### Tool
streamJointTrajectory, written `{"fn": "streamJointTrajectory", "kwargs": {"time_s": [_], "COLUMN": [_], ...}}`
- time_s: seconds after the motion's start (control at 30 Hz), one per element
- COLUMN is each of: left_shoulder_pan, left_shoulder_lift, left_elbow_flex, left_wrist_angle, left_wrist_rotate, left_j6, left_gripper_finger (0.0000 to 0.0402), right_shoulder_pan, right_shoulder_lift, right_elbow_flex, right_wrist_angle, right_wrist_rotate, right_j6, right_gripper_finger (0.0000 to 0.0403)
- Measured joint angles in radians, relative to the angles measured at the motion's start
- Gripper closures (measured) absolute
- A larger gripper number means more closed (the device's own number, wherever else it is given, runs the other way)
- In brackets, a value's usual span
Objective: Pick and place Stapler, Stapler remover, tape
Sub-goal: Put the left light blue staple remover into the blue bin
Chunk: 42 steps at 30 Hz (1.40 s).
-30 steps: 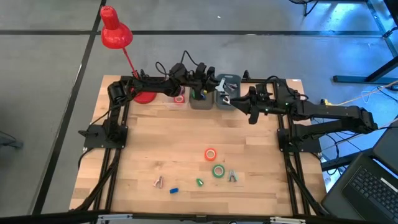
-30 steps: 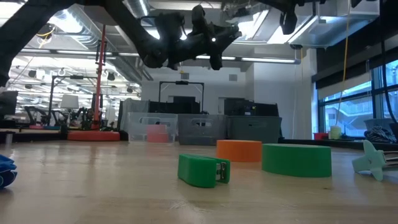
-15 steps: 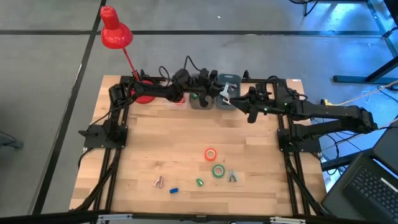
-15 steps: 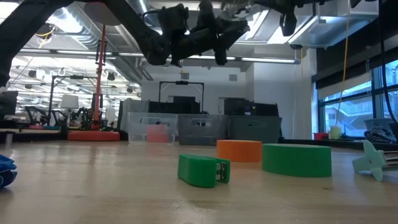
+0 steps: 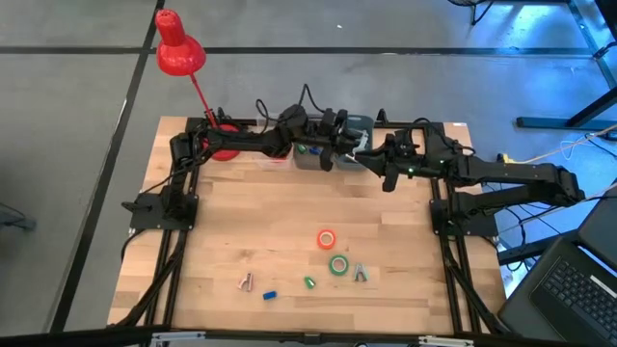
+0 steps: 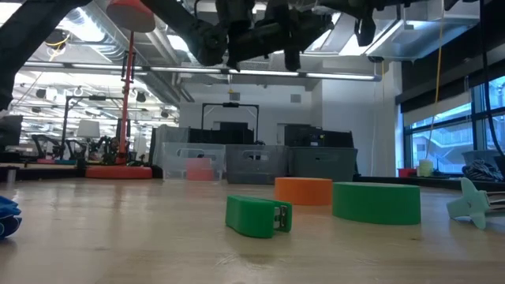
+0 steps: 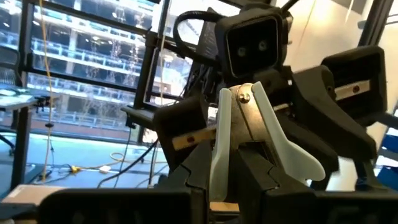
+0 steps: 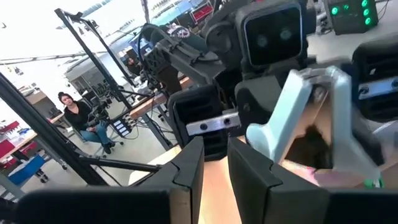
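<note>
Pale blue-grey plastic claw-shaped staple remover (image 7: 249, 140) stands upright between the fingers of the left gripper (image 5: 339, 151), which we judge clamped on it, high over the row of grey plastic bins (image 5: 310, 160) at the table's back edge; the right gripper (image 5: 386, 172) hangs just beside it, its fingers (image 8: 186, 171) slightly apart and empty; our worry is a knock between the two wrists, since they face each other closely, and a thin grip on the remover's end could let it twist and fall outside a bin; the orange tape roll (image 5: 327, 238) and green tape roll (image 5: 338, 264) lie near each other on the wooden table (image 5: 241, 212), with the small green stapler (image 5: 309, 282) just beside them, well apart from both arms; we see open room across the middle boards, but little around the bins.
</note>
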State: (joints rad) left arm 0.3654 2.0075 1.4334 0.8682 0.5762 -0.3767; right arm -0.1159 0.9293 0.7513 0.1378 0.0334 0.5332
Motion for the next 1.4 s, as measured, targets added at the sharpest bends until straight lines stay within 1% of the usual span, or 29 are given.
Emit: {"fn": "streamJointTrajectory", "kwargs": {"time_s": [0.13, 0.27, 0.43, 0.53, 0.63, 0.7, 0.87, 1.1, 1.4], "left_shoulder_pan": [0.005, 0.005, 0.022, 0.032, 0.031, 0.026, 0.008, 0.001, 0.001], "left_shoulder_lift": [0.0, 0.0, 0.0, 0.0, 0.0, 0.0, 0.0, 0.0, 0.0], "left_elbow_flex": [0.0, 0.0, 0.0, 0.0, 0.0, 0.0, 0.0, 0.0, 0.0], "left_wrist_angle": [-0.005, -0.006, -0.006, -0.005, -0.005, -0.005, -0.004, -0.005, -0.004], "left_wrist_rotate": [0.02, 0.024, 0.054, 0.053, 0.047, 0.047, 0.043, 0.041, 0.043], "left_j6": [-0.033, -0.049, -0.114, -0.118, -0.118, -0.118, -0.111, -0.108, -0.108], "left_gripper_finger": [0.0369, 0.0369, 0.0369, 0.0369, 0.0369, 0.0369, 0.0369, 0.0369, 0.0369], "right_shoulder_pan": [0.0, 0.0, 0.0, 0.0, 0.0, 0.0, 0.0, 0.0, 0.0], "right_shoulder_lift": [-0.007, -0.026, -0.102, -0.151, -0.173, -0.169, -0.126, -0.071, -0.061], "right_elbow_flex": [0.0, 0.0, 0.0, 0.0, 0.0, 0.0, 0.0, 0.0, 0.0], "right_wrist_angle": [0.001, -0.002, -0.019, -0.084, -0.163, -0.191, -0.19, -0.17, -0.114], "right_wrist_rotate": [0.0, -0.001, -0.002, 0.02, 0.028, 0.03, 0.055, 0.052, 0.051], "right_j6": [-0.014, 0.009, 0.029, 0.045, 0.084, 0.088, 0.068, 0.065, 0.06], "right_gripper_finger": [0.0327, 0.0327, 0.0327, 0.0327, 0.0327, 0.0327, 0.0327, 0.0327, 0.0327]}}
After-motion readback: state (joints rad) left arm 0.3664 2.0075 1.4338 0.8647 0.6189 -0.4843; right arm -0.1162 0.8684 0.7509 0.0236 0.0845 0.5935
